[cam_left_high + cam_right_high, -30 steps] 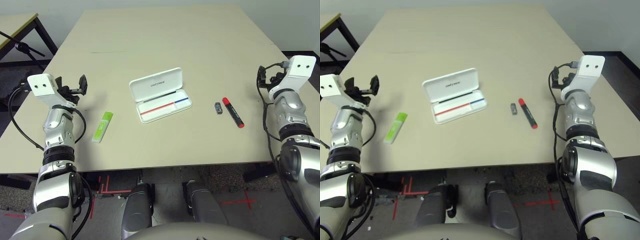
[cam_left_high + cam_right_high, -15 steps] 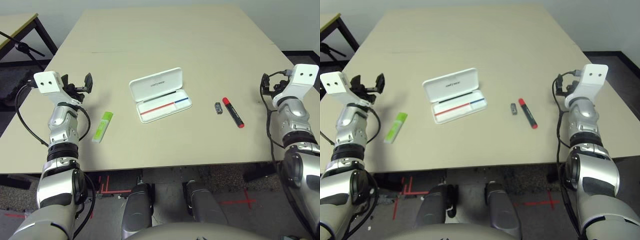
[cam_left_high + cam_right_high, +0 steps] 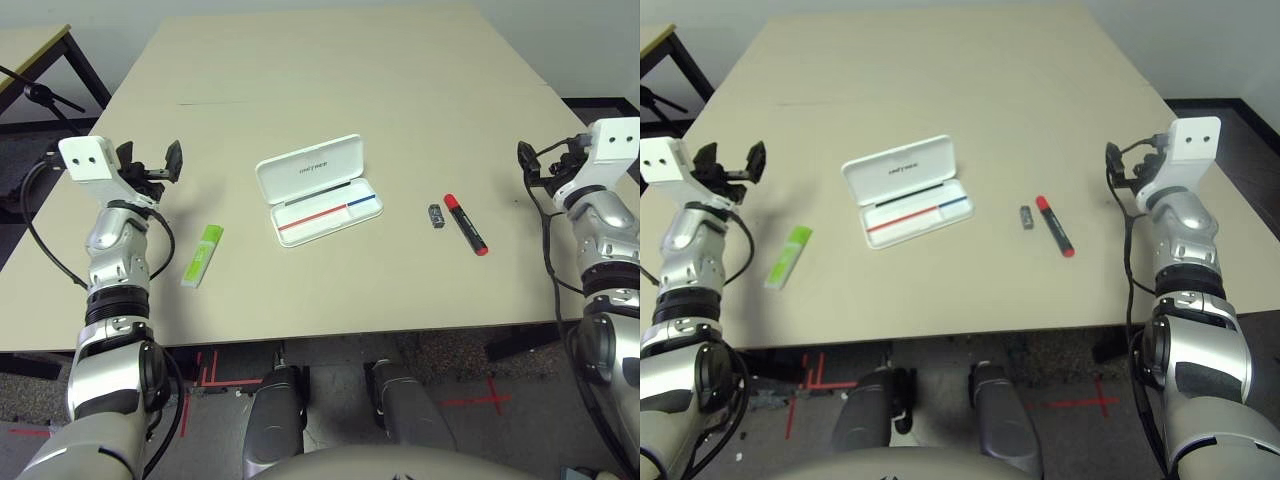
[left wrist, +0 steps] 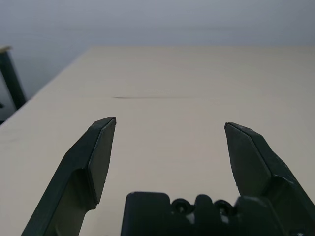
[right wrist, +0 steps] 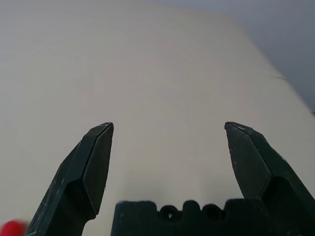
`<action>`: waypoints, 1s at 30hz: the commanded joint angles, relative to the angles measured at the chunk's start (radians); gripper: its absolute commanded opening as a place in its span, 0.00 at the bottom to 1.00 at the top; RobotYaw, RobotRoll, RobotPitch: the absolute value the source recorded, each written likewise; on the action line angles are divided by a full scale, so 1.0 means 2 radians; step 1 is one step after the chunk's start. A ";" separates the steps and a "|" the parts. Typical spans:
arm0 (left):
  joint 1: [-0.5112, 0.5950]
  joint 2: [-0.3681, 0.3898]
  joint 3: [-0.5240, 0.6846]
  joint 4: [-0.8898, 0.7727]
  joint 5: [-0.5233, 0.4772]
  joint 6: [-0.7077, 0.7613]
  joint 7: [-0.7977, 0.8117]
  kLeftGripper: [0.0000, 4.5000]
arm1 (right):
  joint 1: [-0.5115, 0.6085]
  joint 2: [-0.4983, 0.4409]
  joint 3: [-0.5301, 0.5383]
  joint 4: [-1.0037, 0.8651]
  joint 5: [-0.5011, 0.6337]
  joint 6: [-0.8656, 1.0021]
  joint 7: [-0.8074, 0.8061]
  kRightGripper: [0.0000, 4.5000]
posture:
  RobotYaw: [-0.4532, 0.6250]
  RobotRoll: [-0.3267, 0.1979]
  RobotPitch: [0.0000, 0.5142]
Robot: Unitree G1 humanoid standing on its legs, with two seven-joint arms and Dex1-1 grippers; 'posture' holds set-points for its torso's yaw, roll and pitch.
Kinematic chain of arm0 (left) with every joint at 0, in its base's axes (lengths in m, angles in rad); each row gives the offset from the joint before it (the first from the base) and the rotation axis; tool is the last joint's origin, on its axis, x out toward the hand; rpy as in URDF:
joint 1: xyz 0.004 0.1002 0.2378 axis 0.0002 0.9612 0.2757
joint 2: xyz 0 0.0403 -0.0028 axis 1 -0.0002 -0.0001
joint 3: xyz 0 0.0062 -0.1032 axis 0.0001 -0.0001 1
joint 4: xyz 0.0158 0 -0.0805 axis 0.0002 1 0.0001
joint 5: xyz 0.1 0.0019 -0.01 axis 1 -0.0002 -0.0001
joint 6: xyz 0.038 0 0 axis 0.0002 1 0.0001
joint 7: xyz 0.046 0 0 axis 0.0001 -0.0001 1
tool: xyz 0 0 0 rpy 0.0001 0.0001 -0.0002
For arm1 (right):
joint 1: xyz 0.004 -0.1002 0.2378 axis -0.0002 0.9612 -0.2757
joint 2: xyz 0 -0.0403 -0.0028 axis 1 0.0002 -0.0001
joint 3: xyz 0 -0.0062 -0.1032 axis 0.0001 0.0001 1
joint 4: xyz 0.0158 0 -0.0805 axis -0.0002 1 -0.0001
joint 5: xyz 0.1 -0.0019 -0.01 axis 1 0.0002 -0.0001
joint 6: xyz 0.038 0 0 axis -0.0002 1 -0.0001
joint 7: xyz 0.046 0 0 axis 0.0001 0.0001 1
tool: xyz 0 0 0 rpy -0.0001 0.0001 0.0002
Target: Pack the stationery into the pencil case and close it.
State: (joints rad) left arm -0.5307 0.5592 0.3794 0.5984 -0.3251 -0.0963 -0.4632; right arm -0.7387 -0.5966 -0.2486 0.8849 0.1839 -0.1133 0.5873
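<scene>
The left gripper with two black fingers is wide open, and it holds nothing between its fingers. The right gripper, also with two black fingers, is wide open too and empty. Both silver forearms reach forward, one at each side, and the grippers are above the pale beige table. Near the left gripper, on the robot's side of it, lies the lime-green highlighter with white end. Between the arms, the flat white plastic pencil case lies with its lid raised, and a red-and-blue stripe is inside. To the right of it are the tiny dark grey block and, just beside, the black marker with red cap, both on the table.
</scene>
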 commanded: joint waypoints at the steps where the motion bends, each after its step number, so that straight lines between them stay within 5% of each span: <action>1: 0.021 0.015 -0.004 -0.052 -0.020 0.050 -0.034 0.99 | 0.007 -0.004 0.026 -0.032 -0.003 0.027 0.052 1.00 | 0.34 0.62 0.22; 9: 0.093 0.064 -0.055 -0.233 -0.062 0.179 -0.153 0.99 | 0.033 -0.011 0.085 -0.109 -0.002 0.088 0.177 1.00 | 0.38 0.62 0.19; 18: 0.162 0.109 -0.096 -0.398 -0.117 0.306 -0.223 0.99 | 0.037 -0.021 0.110 -0.138 -0.005 0.118 0.230 1.00 | 0.40 0.62 0.18; 25: 0.145 0.122 -0.170 -0.462 -0.106 0.391 -0.213 0.99 | 0.036 -0.020 0.122 -0.138 -0.014 0.121 0.241 1.00 | 0.41 0.62 0.18; 30: 0.131 0.120 -0.244 -0.445 -0.045 0.384 -0.209 0.99 | 0.034 -0.017 0.129 -0.137 -0.019 0.121 0.244 1.00 | 0.41 0.62 0.18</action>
State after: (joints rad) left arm -0.2604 0.7950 -0.0596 -0.3010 -0.4604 0.6739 -0.8877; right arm -0.6787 -0.6254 -0.0077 0.6240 0.1557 0.1245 1.0669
